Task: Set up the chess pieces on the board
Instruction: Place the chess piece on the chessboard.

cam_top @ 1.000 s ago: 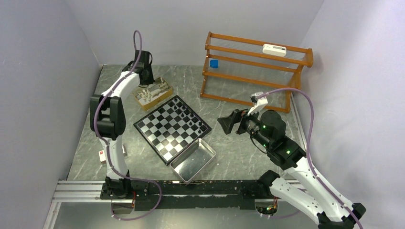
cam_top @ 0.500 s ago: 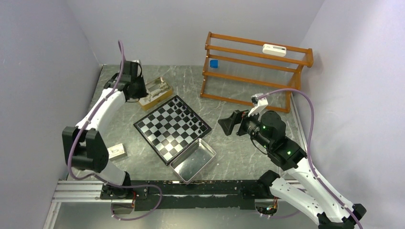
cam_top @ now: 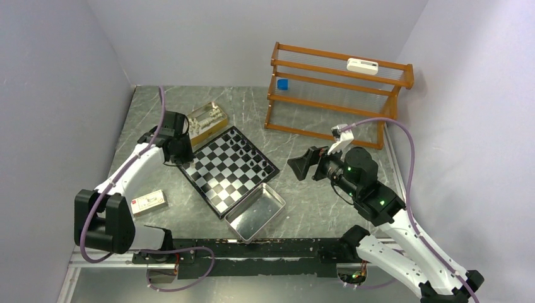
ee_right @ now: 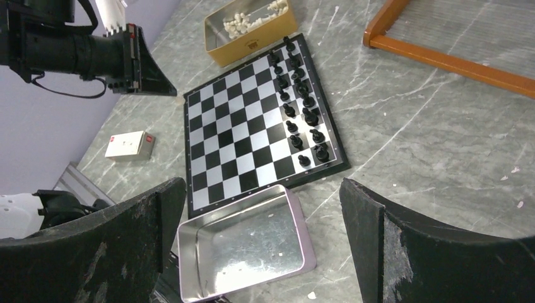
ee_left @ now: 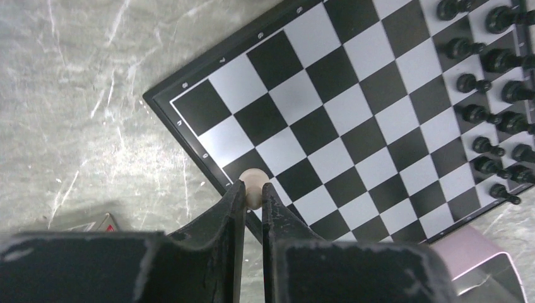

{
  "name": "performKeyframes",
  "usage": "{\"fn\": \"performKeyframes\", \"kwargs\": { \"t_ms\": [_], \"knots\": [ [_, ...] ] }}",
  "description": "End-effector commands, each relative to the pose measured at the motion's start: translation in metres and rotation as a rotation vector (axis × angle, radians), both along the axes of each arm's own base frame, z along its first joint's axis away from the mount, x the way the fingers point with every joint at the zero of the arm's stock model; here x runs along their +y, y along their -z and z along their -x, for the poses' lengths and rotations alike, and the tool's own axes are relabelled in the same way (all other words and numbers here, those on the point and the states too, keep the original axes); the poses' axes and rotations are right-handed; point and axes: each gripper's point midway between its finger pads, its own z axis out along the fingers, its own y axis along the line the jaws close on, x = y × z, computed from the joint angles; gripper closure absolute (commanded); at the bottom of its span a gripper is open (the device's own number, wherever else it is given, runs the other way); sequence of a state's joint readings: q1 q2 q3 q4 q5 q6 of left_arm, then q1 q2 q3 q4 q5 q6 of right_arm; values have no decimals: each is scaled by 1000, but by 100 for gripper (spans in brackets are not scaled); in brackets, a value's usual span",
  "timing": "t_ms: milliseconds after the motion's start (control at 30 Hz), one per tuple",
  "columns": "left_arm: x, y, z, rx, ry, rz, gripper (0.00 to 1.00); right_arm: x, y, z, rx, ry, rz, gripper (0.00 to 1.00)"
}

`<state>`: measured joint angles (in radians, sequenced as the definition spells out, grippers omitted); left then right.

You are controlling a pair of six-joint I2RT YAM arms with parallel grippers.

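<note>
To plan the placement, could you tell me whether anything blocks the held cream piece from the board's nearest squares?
Nothing visible does: the board squares beside the cream piece are bare; the black pieces stand along the opposite edge.

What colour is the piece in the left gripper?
Cream piece, pinched by the left gripper; left wrist view shows it best.

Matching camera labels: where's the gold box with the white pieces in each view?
Top external: gold box upper left of centre, just beyond the board's far-left edge.
Left wrist: not in view.
Right wrist: at the top edge, left of centre, past the board's far corner.
Shared landmark: the board with its two rows of black pieces along one side.
</note>
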<state>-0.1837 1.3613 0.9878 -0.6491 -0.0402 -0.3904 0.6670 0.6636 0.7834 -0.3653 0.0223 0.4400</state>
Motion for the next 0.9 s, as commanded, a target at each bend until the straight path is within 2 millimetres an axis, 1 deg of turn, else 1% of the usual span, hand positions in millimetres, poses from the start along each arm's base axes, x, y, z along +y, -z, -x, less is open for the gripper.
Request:
{"fn": "performKeyframes", "kwargs": {
  "t_ms": [0, 67, 200, 467, 567, 867],
  "knots": [
    [3, -6, 4, -51, -48, -35, 85, 0, -7, 2, -24, -16, 12, 2],
    [3, -3, 4, -54, -52, -38, 85, -2, -7, 2, -23, -9, 24, 2],
    [0, 11, 7, -32, -52, -48, 86, -2, -10, 2, -31, -11, 18, 2],
    [-16, 38, 9, 4, -11, -44, 85, -4, -8, 4, -30, -7, 16, 2],
    [-17, 46, 12, 27, -15, -48, 85, -3, -9, 4, -27, -10, 17, 2],
    [-9, 44, 10, 13, -46, -86, 86, -4, -10, 3, -33, -7, 24, 2]
  ]
}}
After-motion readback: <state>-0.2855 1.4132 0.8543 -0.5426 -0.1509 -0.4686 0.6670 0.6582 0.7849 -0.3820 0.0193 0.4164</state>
